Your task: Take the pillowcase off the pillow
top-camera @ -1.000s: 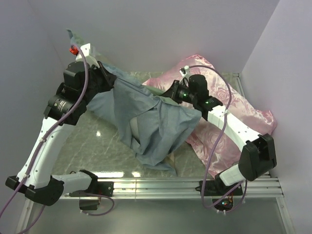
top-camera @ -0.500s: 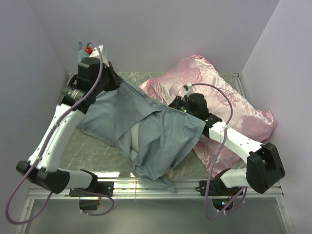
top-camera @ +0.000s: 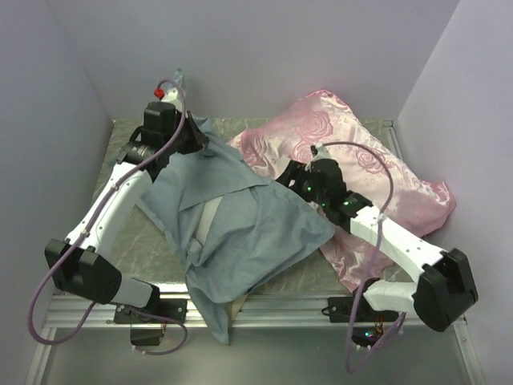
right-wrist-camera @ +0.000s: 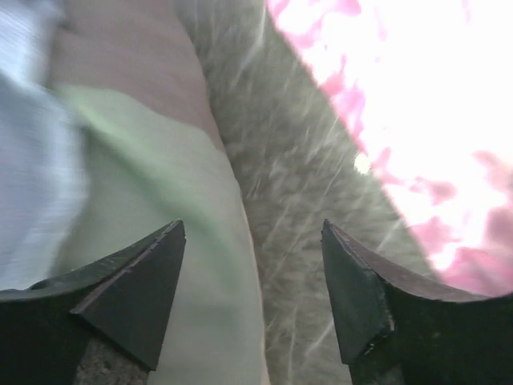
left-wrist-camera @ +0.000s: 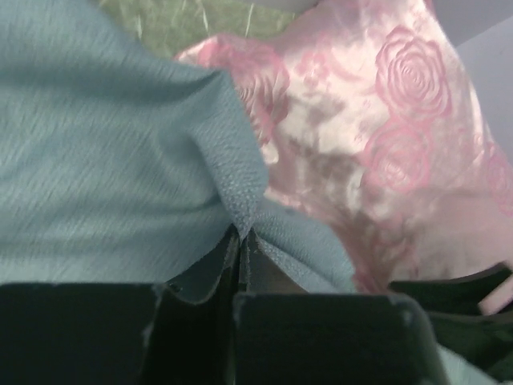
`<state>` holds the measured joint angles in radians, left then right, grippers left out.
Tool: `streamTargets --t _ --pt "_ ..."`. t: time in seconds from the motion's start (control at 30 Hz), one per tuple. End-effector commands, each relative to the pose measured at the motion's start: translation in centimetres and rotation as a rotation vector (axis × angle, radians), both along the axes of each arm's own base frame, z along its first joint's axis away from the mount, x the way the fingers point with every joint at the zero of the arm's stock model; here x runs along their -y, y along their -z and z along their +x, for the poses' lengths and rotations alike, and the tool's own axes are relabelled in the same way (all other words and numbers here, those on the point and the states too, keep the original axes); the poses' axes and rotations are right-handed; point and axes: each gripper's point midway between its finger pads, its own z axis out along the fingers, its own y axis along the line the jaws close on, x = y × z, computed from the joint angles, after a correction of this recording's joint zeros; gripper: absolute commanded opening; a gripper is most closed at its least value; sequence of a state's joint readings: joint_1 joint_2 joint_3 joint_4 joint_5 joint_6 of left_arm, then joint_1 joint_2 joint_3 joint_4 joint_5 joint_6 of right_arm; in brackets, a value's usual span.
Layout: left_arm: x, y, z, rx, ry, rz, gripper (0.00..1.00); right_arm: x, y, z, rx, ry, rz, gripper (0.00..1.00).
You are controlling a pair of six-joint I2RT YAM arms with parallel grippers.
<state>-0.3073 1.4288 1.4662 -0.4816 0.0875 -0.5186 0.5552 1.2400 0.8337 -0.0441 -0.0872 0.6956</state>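
**Left gripper [top-camera: 192, 139] bites the big soft grey-blue pillowcase [top-camera: 248, 233]; right gripper [top-camera: 290, 172] stands apart**

Over at the far left, the left gripper's two dark fingers [left-wrist-camera: 321, 337] are pressed together on a pinched fold of the pillowcase. In the left wrist view, that ridge of grey-blue cloth [left-wrist-camera: 120, 160] runs straight into the closed jaws. From there the fabric spills toward the near edge, plain inner side up. It covers the middle of the green-grey marbled tabletop [top-camera: 152, 241], and a corner hangs over the near rail.

A pale strip peeks through a gap in the cloth left of centre. That looks like a pale part of the pillowcase itself.

Now the right side: the right gripper sits at the pillowcase's far right edge, well above the table, jaws wide apart and nothing between them. Its own camera shows the sage-green and beige outer face of the case [right-wrist-camera: 152, 184] just left of the fingers, bare tabletop under the gap, blurred.

The pink satin rose-patterned cushion [top-camera: 377, 172] lies far right, behind and beneath the right arm, its left end beside the cloth.
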Motion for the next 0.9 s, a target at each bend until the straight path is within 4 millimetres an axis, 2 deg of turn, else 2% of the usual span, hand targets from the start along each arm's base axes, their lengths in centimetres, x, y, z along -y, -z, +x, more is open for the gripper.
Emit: streamTargets --t 0.0,0.03,0.1,0.13,0.2,0.23,0.27,0.3,0.33,0.4,0.43,0.47,0.5,0.53,0.7,0.73,0.87 --pt "0.1 -1.5 -1.2 0.085 0.009 -0.067 0.04 3.9 -6.0 1.1 0.155 0.11 -0.107 0.77" --pt "-0.1 -0.5 -1.8 0.062 -0.001 -0.076 0.04 5.2 -7.3 1.1 0.173 0.149 -0.123 0.77" --pt "0.0 0.1 -2.1 0.063 -0.001 -0.096 0.04 6.1 -8.9 0.7 0.209 0.163 -0.153 0.78" --pt "-0.1 1.1 -2.4 0.042 -0.013 -0.103 0.04 5.9 -9.9 0.2 0.219 0.139 -0.145 0.78" --pt "0.1 1.6 -2.5 0.037 -0.013 -0.121 0.04 4.2 -11.1 -0.9 0.232 0.066 -0.146 0.78" --pt "0.0 2.6 -2.5 0.017 -0.02 -0.121 0.04 3.9 -10.0 -1.1 0.204 0.063 -0.189 0.78" --pt "0.1 3.0 -2.6 0.009 -0.019 -0.123 0.04 1.8 -9.7 -2.5 0.2 0.0 -0.206 0.77" --pt "0.2 3.3 -2.5 0.006 -0.027 -0.135 0.04 0.9 -9.8 -2.9 0.197 -0.015 -0.216 0.77" --pt "0.3 4.5 -2.6 -0.018 -0.031 -0.132 0.03 0.0 -8.6 -3.1 0.17 -0.025 -0.244 0.77" --pt "0.5 5.5 -2.7 -0.038 -0.039 -0.145 0.02 -2.2 -8.2 -4.2 0.156 -0.053 -0.236 0.76" --pt "0.6 6.4 -2.8 -0.05 -0.041 -0.146 0.02 -3.1 -7.4 -4.1 0.143 -0.065 -0.249 0.76" --pt "0.7 6.8 -2.9 -0.057 -0.043 -0.146 0.02 -3.4 -7.2 -4.0 0.142 -0.055 -0.266 0.75" --pt "0.8 7.2 -2.9 -0.061 -0.045 -0.148 0.03 -4.6 -7.7 -4.6 0.151 -0.076 -0.267 0.75" --pt "0.8 8.0 -3.1 -0.078 -0.048 -0.147 0.03 -5.1 -6.8 -4.6 0.136 -0.084 -0.301 0.74" --pt "1.0 9.5 -3.3 -0.1 -0.061 -0.156 0.02 -7.1 -7.2 -4.6 0.159 -0.075 -0.352 0.75" --pt "0.9 10.2 -3.4 -0.114 -0.068 -0.153 0.02 -7.4 -6.1 -4.6 0.141 -0.084 -0.384 0.75" --pt "1.0 11.8 -3.4 -0.142 -0.083 -0.168 0.02 -7.4 -4.2 -4.7 0.112 -0.083 -0.443 0.75"
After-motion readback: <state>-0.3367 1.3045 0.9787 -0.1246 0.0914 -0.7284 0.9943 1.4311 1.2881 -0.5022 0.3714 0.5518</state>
